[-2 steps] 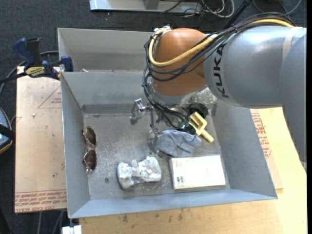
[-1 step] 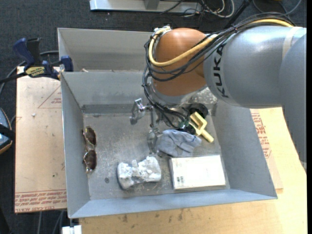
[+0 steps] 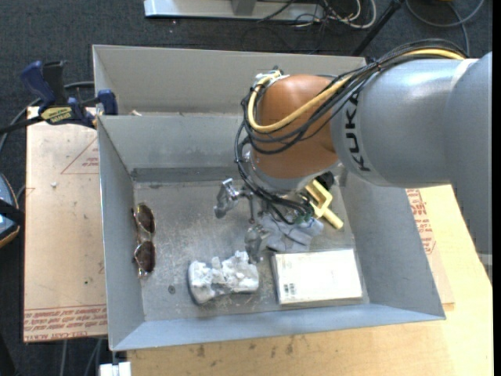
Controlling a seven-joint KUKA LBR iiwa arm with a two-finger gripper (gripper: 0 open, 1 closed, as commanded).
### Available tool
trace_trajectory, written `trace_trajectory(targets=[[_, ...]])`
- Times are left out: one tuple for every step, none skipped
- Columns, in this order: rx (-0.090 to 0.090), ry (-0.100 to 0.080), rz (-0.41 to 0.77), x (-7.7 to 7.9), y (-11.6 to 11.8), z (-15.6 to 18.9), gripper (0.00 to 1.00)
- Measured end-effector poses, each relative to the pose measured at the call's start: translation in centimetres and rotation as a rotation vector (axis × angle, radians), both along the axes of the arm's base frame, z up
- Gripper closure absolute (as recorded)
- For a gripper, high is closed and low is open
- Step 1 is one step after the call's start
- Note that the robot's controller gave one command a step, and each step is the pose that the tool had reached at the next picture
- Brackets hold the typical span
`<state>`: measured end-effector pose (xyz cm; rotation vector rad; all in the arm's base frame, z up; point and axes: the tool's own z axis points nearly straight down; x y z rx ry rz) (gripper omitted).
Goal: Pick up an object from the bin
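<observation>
Hovering over grey bin floor (image 3: pixel 180 210) | jaws spread, empty | dark carpet (image 3: pixel 47 22) around

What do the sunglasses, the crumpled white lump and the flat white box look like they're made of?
Sunglasses: probably plastic, with glossy brown tinted lenses that catch the light.
Crumpled white lump: looks like wrinkled plastic film or foil, with shiny creases; uncertain.
Flat white box: likely matte cardboard, with sharp edges and a printed label.
</observation>
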<state>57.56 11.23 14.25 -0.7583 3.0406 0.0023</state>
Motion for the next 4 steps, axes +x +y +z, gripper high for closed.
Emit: trace_trajectory(targets=[[-0.002,0.005,0.202,-0.9,-2.8,-4.1,0.0],[-0.004,0.007,0.552,-1.5,-3.6,-5.6,0.0],[-0.002,0.005,0.584,-5.6,2.1,-4.4,1.0],[-0.002,0.005,0.584,-5.6,2.1,-4.4,1.0]])
